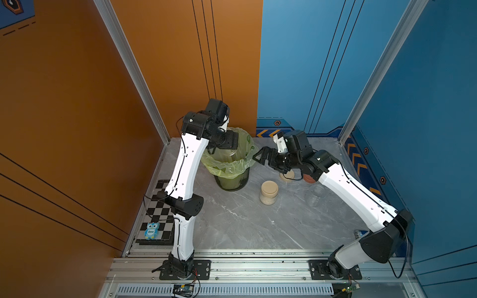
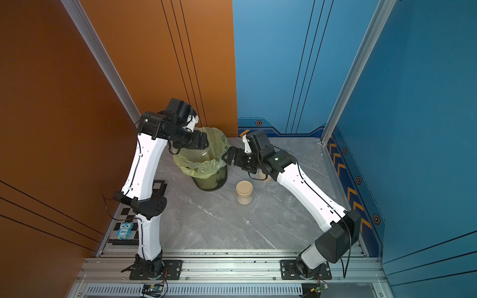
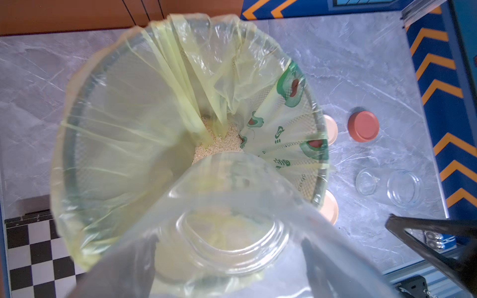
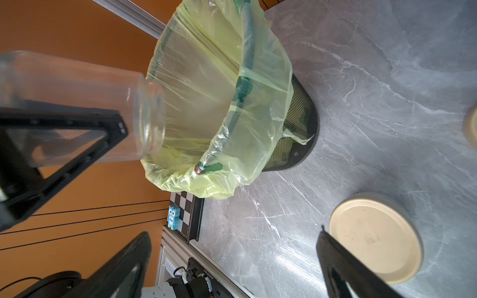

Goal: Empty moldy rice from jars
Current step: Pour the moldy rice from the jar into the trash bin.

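My left gripper (image 1: 230, 143) is shut on a clear jar (image 3: 232, 232), which is tipped mouth-down over the bag-lined bin (image 1: 233, 167). That jar looks empty. Moldy rice (image 3: 219, 144) lies at the bottom of the bag. In the right wrist view the same jar (image 4: 90, 103) hangs at the bin's rim (image 4: 258, 85). My right gripper (image 1: 260, 156) stands open and empty just right of the bin, its jaws wide apart (image 4: 233, 236). A beige-lidded jar (image 1: 269, 192) with rice (image 1: 268, 200) stands mid-table. Another empty jar (image 1: 316, 194) stands upright under my right arm.
A loose beige lid (image 1: 287, 176) and a reddish-brown lid (image 1: 308, 178) lie under my right wrist. A checkerboard with a blue owl figure (image 1: 151, 231) sits at the table's left front. Walls close the left, back and right.
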Action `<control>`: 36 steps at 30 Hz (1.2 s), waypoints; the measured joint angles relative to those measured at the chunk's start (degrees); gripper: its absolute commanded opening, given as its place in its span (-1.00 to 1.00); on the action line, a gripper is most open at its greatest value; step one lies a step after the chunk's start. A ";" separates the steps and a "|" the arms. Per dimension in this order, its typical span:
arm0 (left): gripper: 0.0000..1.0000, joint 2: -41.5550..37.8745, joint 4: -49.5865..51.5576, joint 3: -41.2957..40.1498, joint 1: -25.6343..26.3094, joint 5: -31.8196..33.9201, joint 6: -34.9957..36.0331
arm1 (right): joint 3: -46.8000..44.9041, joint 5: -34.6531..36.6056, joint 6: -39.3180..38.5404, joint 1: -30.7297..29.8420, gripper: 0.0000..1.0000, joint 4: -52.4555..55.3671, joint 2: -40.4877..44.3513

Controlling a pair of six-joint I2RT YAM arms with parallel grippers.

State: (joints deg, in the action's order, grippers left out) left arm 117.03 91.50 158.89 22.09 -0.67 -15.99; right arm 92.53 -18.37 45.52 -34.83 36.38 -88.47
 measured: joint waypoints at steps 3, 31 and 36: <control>-1.00 -2.43 -0.74 -0.31 -0.46 0.00 -0.13 | 1.60 -0.92 1.11 0.00 1.00 0.00 -1.25; -1.00 -29.92 -47.12 -56.76 -4.61 -9.97 1.42 | 12.66 -2.49 24.57 -0.04 1.00 -2.10 -6.99; -1.00 -32.92 -56.92 -65.85 -7.06 -14.62 0.17 | 14.75 -2.40 28.48 -0.17 1.00 -2.14 -8.50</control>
State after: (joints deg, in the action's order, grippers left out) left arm 84.12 34.59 93.03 15.03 -15.29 -15.81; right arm 107.28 -20.78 74.00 -35.00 34.24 -96.97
